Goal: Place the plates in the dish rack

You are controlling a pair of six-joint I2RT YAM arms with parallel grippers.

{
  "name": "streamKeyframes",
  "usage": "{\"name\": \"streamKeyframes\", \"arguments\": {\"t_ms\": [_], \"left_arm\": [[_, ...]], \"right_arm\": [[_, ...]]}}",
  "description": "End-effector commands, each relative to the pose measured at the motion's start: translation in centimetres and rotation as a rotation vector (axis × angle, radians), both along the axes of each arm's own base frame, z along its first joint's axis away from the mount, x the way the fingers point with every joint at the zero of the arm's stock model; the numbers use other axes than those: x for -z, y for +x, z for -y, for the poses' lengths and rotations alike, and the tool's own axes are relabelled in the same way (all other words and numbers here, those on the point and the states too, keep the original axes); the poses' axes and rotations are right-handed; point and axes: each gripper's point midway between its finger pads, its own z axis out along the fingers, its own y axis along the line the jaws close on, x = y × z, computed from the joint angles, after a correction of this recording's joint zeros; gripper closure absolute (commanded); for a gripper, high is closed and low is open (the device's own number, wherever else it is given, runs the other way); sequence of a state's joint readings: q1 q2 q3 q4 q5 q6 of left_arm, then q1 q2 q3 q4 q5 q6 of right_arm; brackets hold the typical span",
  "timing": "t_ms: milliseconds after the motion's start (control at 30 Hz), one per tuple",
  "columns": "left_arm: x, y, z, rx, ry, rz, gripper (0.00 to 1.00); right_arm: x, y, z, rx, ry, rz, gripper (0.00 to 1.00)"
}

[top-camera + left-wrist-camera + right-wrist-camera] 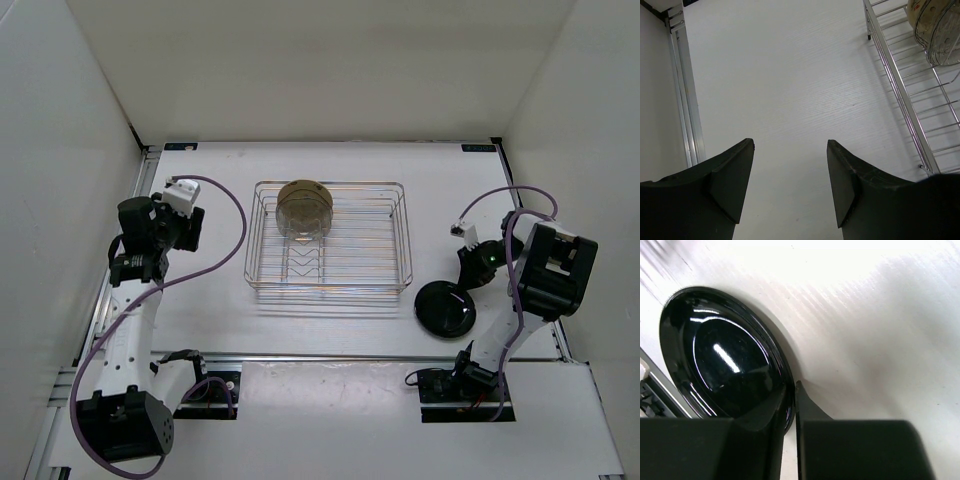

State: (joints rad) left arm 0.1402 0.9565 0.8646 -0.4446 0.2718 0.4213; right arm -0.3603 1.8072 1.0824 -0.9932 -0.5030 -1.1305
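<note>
A glossy black plate lies on the white table right of the dish rack. My right gripper is shut on its rim: in the right wrist view one finger lies over the black plate and the other sits under its edge, gripper. A tan-yellow plate and a translucent plate stand upright at the rack's back left. My left gripper hangs open and holds nothing, left of the rack; in its wrist view the gripper is over bare table, with the rack at the right.
White walls close in the table on the left, back and right. An aluminium rail runs along the left table edge. The arm bases sit at the near edge.
</note>
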Motion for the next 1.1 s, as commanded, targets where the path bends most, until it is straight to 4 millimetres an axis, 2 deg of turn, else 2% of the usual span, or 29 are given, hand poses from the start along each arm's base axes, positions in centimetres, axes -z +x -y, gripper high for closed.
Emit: {"name": "streamKeyframes", "arguments": {"t_ms": [0, 133, 333, 533, 567, 700, 900, 1067], "left_arm": [[-1.3, -0.3, 0.0, 0.009, -0.002, 0.04, 0.29], [-1.3, -0.3, 0.0, 0.009, -0.002, 0.04, 0.29], [-1.1, -0.5, 0.0, 0.009, -0.002, 0.04, 0.29], [-1.1, -0.5, 0.0, 0.009, -0.002, 0.04, 0.29], [-1.1, -0.5, 0.0, 0.009, -0.002, 0.04, 0.29], [-0.7, -0.5, 0.0, 0.009, -0.003, 0.031, 0.29], [-0.7, -0.5, 0.0, 0.009, -0.003, 0.031, 0.29], [-1.0, -0.6, 0.1, 0.009, -0.002, 0.04, 0.29]], "right_arm": [[0.1, -0.2, -0.3, -0.004, 0.007, -0.009, 0.92], [0.1, -0.1, -0.2, 0.011, 0.003, -0.009, 0.99], [0.4, 0.3, -0.1, 0.039, 0.006, 0.001, 1.0], [0.0, 3.1, 1.0, 0.161, -0.011, 0.069, 1.0], [-0.3, 4.4, 1.6, 0.177, -0.037, 0.117, 1.0], [-0.9, 6.5, 2.9, 0.256, -0.089, 0.175, 1.0], [-3.5, 10.4, 5.4, 0.375, -0.177, 0.287, 1.0], [-5.5, 12.5, 7.0, 0.468, -0.206, 0.338, 1.0]]}}
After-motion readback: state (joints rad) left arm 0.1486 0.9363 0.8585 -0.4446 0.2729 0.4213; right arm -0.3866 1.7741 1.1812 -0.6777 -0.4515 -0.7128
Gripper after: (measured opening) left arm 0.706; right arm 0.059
